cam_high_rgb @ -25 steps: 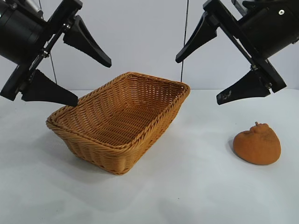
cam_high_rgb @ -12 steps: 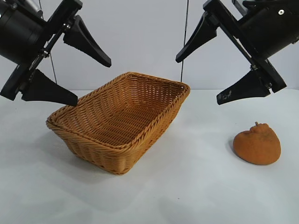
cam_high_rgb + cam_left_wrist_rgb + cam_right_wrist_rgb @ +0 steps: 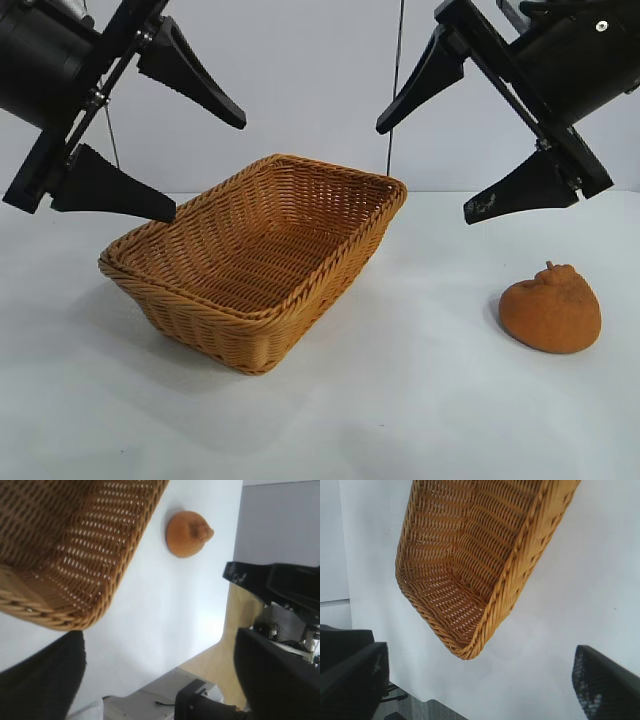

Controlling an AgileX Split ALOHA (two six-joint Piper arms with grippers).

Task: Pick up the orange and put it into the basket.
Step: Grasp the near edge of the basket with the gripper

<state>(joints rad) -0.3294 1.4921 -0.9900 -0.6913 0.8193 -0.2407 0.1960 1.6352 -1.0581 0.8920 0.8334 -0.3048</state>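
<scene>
The orange [image 3: 552, 310], burnt-orange and lumpy with a stem nub, lies on the white table at the right; it also shows in the left wrist view [image 3: 188, 533]. The basket [image 3: 300, 172], tan wicker and rectangular, stands empty at the centre-left and shows in the left wrist view [image 3: 115, 575] and the right wrist view [image 3: 520, 580]. My left gripper [image 3: 208, 165] hangs open in the air above the basket's left end. My right gripper [image 3: 422, 170] hangs open in the air, above and left of the orange. Neither holds anything.
The white table [image 3: 420, 400] carries only the basket and the orange. A pale wall stands behind. The left wrist view shows the table's edge and the right arm's black parts [image 3: 280, 585] beyond it.
My left gripper has shifted slightly up and to the right. The right arm, the orange and the basket have not moved.
</scene>
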